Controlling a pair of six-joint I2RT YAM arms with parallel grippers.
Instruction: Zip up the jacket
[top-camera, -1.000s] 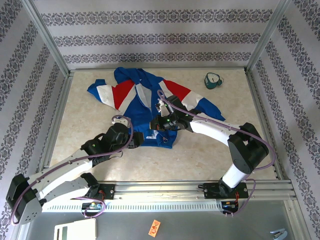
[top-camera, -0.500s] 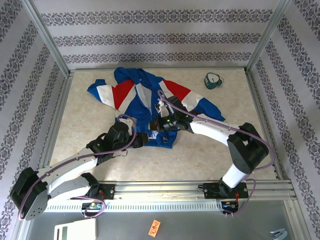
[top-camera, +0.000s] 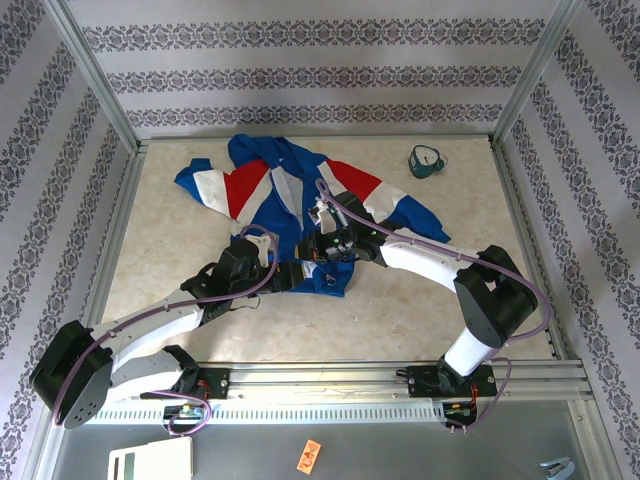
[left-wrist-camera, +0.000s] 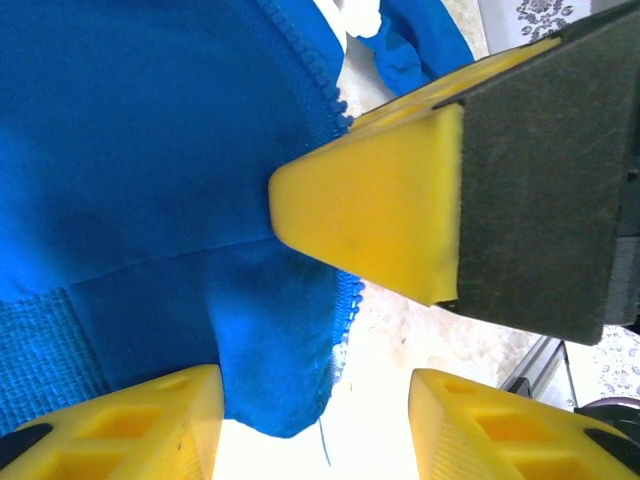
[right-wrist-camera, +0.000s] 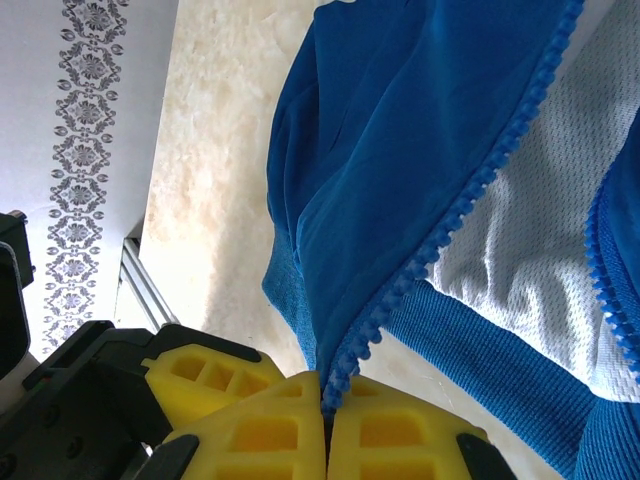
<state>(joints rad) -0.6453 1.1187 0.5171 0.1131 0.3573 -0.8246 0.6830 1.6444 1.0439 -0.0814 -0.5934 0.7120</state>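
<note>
The small royal-blue track jacket with red and white panels (top-camera: 250, 190) lies unzipped on the beige marbled table (top-camera: 430, 300), toward its far middle. The right gripper (right-wrist-camera: 325, 398) presses its yellow fingers together on the bottom end of one blue zipper tape (right-wrist-camera: 455, 235), likely to hold it taut. The left gripper (left-wrist-camera: 315, 415), fingers spread, straddles the near hem corner beside it, seemingly to bring both sides together

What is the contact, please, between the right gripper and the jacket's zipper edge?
Holding. The right wrist view shows the right gripper closed on the jacket's zipper edge.
</note>
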